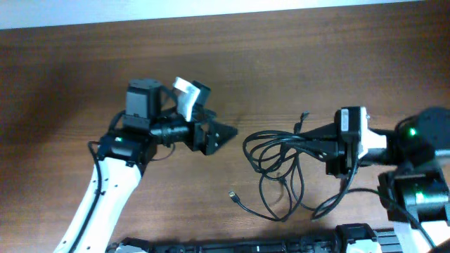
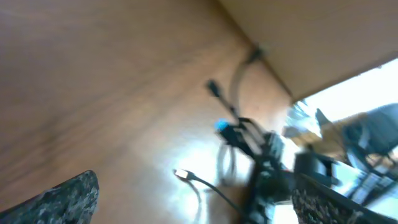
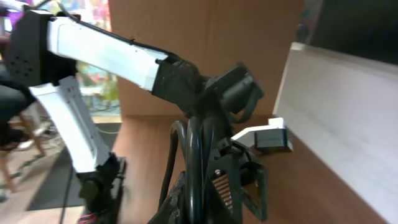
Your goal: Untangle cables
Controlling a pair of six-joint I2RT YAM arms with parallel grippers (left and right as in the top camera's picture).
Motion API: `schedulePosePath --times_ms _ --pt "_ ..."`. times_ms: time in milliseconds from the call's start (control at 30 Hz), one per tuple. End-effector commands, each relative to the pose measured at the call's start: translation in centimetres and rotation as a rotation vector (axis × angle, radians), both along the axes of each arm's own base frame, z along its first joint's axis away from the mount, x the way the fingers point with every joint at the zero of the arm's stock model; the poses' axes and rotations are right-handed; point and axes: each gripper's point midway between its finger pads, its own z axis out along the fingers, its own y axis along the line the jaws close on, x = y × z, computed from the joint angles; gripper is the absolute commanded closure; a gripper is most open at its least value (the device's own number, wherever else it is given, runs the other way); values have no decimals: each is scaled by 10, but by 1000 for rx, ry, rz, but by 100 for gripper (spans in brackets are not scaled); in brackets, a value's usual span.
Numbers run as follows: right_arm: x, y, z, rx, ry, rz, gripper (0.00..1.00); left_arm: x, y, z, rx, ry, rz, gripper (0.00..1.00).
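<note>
brown wood desk [image 1: 70, 56]. your left tool [image 1: 219, 129] gapes wide, empty. the cables [image 1: 278, 153] lie at the right tool's [image 1: 311, 138] tip, hiding its grip: cannot tell. yank there and the knot could tighten.

Table [image 1: 84, 77] is smooth brown wood-grain with a satin sheen, cables [image 1: 278, 158] at 4 o'clock have a black semi-gloss plastic jacket, left arm [image 1: 105, 200] at 7 o'clock is glossy white plastic with matt black joints, left gripper [image 2: 199, 202] pads [image 2: 68, 199] look rough, speckled grey.
</note>
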Motion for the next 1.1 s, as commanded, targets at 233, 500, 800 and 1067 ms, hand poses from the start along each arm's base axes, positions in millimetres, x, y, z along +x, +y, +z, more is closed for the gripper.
schedulePosePath --times_ms 233,500,800,1067 --pt "-7 1 3 1 -10 83 96 -35 -42 2 -33 40 -172 1" --pt "-7 1 5 0 -32 85 96 -38 -60 -22 -12 131 -207 1" --pt "-7 1 13 -4 -128 83 96 -38 -65 -25 -13 133 -217 1" --pt "-5 1 33 5 -243 47 96 -42 -76 -38 63 101 -204 1"
